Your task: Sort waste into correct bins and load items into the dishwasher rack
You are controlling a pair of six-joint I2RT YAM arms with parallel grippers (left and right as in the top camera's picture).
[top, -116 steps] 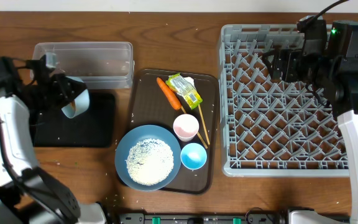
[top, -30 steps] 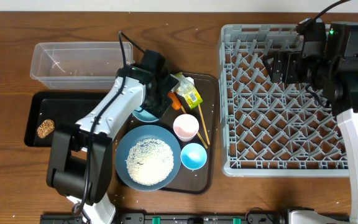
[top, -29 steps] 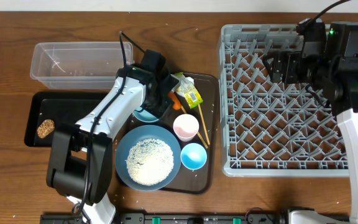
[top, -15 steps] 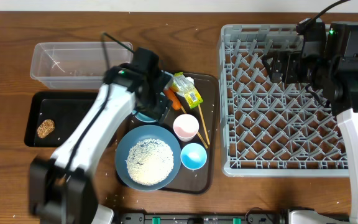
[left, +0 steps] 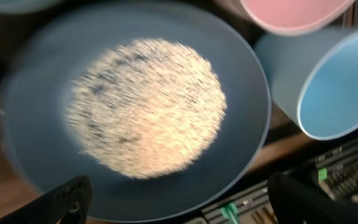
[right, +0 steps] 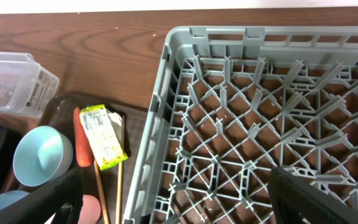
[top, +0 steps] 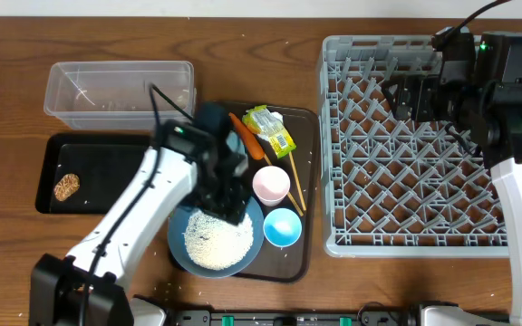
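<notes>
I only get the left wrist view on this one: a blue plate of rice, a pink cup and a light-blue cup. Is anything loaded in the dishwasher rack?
Observer: No. From overhead, no dish shows in the rack.
Operator: Where is the other arm?
Observer: The right gripper hangs open over the rack's far side, holding nothing.
Operator: Any waste in a bin?
Observer: A brown food lump lies in the black tray.
Operator: And the carrot?
Observer: The carrot lies on the brown serving tray, beside the wrapper.
</notes>
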